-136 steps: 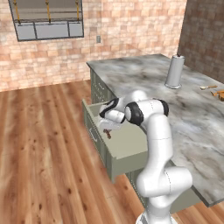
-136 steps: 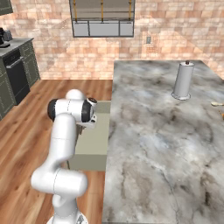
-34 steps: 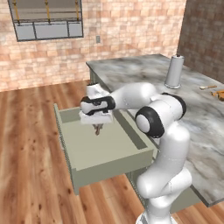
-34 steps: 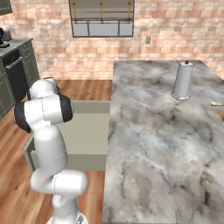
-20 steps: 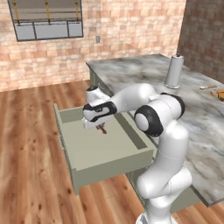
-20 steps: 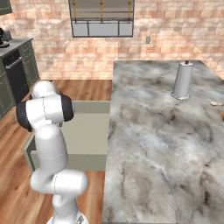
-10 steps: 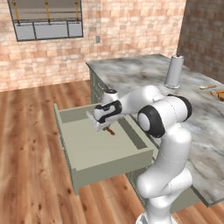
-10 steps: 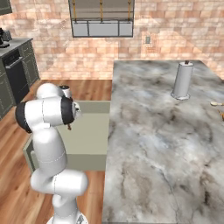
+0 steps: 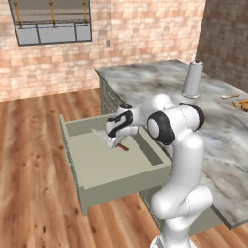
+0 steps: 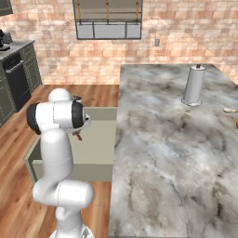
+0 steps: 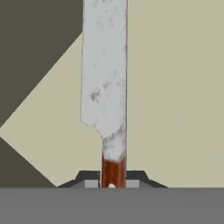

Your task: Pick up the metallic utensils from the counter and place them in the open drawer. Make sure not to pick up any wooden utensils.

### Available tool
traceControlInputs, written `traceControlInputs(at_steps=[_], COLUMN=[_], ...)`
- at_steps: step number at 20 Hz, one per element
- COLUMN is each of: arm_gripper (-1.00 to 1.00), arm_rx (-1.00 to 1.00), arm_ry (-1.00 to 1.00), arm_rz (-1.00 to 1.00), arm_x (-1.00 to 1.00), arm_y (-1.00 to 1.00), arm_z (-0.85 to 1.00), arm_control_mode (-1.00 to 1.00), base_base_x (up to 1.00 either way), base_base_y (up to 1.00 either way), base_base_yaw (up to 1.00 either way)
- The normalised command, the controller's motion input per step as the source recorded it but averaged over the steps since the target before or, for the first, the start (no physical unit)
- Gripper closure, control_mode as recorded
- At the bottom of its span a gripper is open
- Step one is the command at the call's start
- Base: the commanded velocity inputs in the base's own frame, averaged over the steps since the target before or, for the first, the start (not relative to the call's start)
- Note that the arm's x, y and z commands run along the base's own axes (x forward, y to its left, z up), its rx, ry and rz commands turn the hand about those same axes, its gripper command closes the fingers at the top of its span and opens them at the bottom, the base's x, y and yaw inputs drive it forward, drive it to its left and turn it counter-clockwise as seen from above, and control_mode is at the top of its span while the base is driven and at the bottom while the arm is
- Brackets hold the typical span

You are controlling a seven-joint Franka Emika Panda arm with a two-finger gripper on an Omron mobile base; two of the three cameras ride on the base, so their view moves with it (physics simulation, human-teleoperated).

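My gripper [image 9: 116, 139] hangs low inside the open drawer [image 9: 97, 167], shut on the reddish-brown handle of the knife [image 9: 102, 136]. The knife's silvery blade [image 11: 105, 74] points away from the hand over the drawer's pale floor, and the dark fingertips [image 11: 89, 178] clamp the handle. From the right base view my arm hides the hand, with only the knife handle's end [image 10: 78, 136] poking out over the drawer [image 10: 100, 135]. On the far right of the counter [image 9: 160, 82] lie a tan wooden spoon [image 9: 231, 96] and a slim orange utensil [image 9: 242, 104].
A tall grey cylinder [image 9: 192, 80] stands upright at the back of the counter [image 10: 162, 139], also seen as the cylinder [image 10: 194, 86]. The drawer's panelled front [image 9: 121, 186] juts out over the wood floor. Dark cabinets [image 10: 16, 79] line the left wall.
The gripper with the knife has shifted only slightly inside the drawer. The drawer has stayed pulled out.
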Motion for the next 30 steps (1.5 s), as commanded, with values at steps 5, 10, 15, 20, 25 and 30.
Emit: traceControlInputs(at_steps=[5,10,15,20,25,30], arm_gripper=[1.0,1.0,1.0,1.0,1.0,1.0], arm_rx=[0.0,0.0,0.0,-0.01,-0.06,-0.09], arm_ry=[0.02,0.0,0.0,0.01,0.01,0.0], arm_rz=[0.05,-0.03,-0.15,-0.19,-0.17,-0.14], arm_x=[0.38,0.33,0.07,0.0,0.0,0.0], arm_y=[0.03,0.0,0.0,0.0,0.0,0.0], arm_z=[-0.05,-0.08,-0.15,-0.31,-0.34,-0.37], arm_control_mode=[-1.0,-1.0,-1.0,-1.0,-1.0,-1.0], base_base_x=[0.0,0.0,0.0,0.0,0.0,0.0], base_base_y=[0.0,0.0,0.0,0.0,0.0,0.0], base_base_yaw=[0.0,0.0,0.0,0.0,0.0,0.0])
